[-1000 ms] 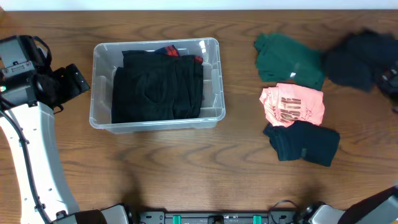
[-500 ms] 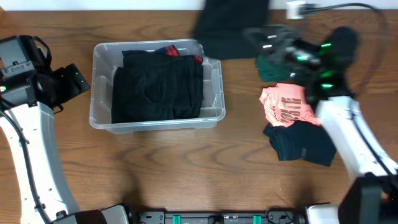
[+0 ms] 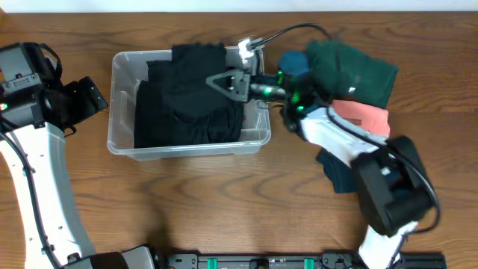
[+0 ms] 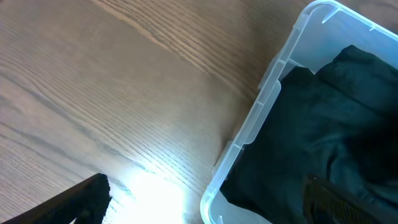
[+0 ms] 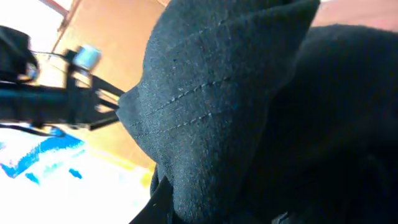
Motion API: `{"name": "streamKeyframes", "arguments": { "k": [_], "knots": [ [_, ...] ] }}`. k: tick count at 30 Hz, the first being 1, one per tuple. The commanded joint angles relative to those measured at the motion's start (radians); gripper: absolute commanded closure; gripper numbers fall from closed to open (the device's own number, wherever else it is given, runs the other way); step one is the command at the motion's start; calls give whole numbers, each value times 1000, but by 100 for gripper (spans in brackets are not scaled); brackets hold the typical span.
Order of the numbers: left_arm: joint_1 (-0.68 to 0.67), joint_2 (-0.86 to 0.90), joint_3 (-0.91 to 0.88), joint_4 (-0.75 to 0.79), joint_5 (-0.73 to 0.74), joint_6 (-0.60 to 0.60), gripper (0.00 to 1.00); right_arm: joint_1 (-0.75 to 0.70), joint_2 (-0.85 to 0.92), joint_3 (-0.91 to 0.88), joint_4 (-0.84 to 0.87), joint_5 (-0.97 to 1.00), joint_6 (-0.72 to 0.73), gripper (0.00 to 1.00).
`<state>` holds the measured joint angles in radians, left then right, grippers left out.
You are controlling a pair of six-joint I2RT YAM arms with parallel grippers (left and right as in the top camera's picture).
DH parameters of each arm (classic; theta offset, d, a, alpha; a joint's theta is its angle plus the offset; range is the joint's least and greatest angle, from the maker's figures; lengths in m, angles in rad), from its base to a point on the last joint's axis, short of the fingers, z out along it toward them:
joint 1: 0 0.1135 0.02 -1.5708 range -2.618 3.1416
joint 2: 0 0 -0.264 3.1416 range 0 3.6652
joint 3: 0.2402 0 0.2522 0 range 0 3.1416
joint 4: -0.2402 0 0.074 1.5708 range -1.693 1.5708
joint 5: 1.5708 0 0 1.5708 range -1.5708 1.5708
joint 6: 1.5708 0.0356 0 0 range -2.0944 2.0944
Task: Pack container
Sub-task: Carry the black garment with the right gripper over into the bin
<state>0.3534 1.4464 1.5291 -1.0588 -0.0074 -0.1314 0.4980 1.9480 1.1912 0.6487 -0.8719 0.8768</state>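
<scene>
Moved since half a second ago: right tool [image 3: 226, 82], from above the garment heap at the right of the bench to over the right end of the container. Carried cloth, then up at the back of the bench between bin and heap, now down across the bin.

Grips a black folded fabric garment [image 3: 196, 60], narrow on the cloth as far as can be judged. In the right wrist view, fingers hidden behind dark stitched fabric bunched right against the lens. Hangs just above the pile, pointing left. Holds that garment over the back part of the clear, colourless rectangular plastic container [image 3: 119, 123], one edge lapping over the back rim.

Beneath it, a stack of black folded clothes [image 3: 175, 116] filling most of the bin and touching the front wall. Container itself on the brown wooden bench [image 3: 224, 209], left of centre, long side parallel to the bench edge.

Behind the tool, white-and-black right arm [image 3: 340, 138] running diagonally from the lower right, crossing a pink printed garment [image 3: 370, 119] and a dark navy folded garment [image 3: 334, 173]. Further back, a dark green folded garment [image 3: 355, 67], just beside the pink one.

At the far left, left tool [image 3: 89, 99], apart from the bin's left wall, gripping nothing. Fingers spread wide at the two lower corners of the left wrist view, with the container's rounded corner and bare wood between them.
</scene>
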Motion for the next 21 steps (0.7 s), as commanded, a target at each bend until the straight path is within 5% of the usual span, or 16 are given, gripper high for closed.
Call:
{"name": "streamKeyframes", "arguments": {
  "k": [1,12,17,21],
  "knots": [
    [5,3,-2,-3,-8,-8,2,12,47,40,-2,-36,-17,99],
    [4,3,-2,-3,-8,-9,2,-7,61,40,-394,46,-161,98],
    [5,3,-2,-3,-8,-8,2,-7,50,41,-397,32,-161,63],
    [5,3,-2,-3,-8,-8,2,-11,11,42,-414,40,-160,54]
  ]
}}
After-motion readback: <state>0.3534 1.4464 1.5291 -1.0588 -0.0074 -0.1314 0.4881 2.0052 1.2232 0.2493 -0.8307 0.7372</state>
